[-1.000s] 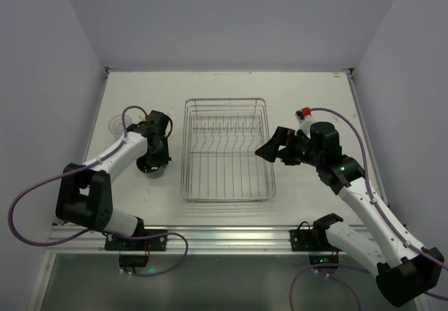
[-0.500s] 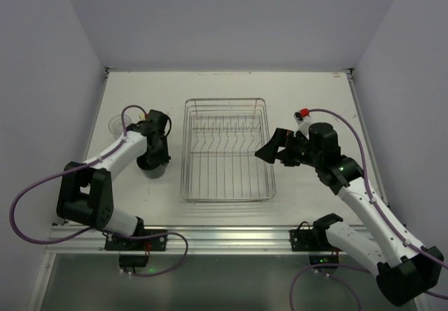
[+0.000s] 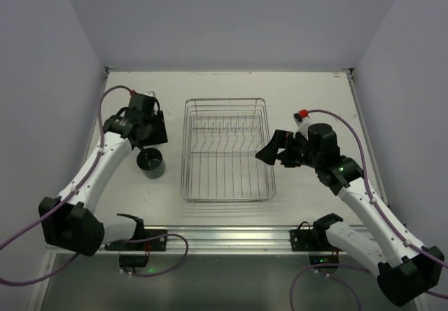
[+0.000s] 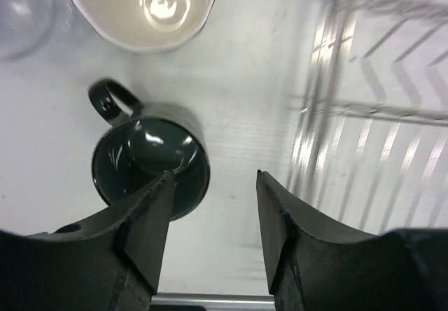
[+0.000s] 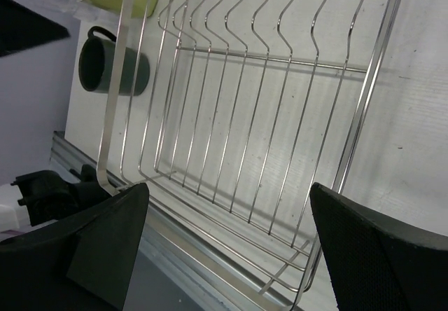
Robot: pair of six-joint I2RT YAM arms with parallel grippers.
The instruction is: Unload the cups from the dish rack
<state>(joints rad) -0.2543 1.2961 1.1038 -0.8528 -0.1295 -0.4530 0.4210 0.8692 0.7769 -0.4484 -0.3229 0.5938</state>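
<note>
Backing up off the mug (image 3: pixel 150 162), the left hand (image 3: pixel 145 130) is hanging jaws apart and empty at its 12 o'clock, the mug standing upright on the worktop (image 3: pixel 315 94) at the rack's (image 3: pixel 186 158) 9 o'clock, while the right hand (image 3: pixel 269 150) is waiting wide open at 3 o'clock.

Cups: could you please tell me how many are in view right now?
3. The dark grey-black handled mug stands left of the silver wire dish rack; the pale yellow opaque cup just beyond it; a clear see-through tumbler beside that. Others may be hidden.
</note>
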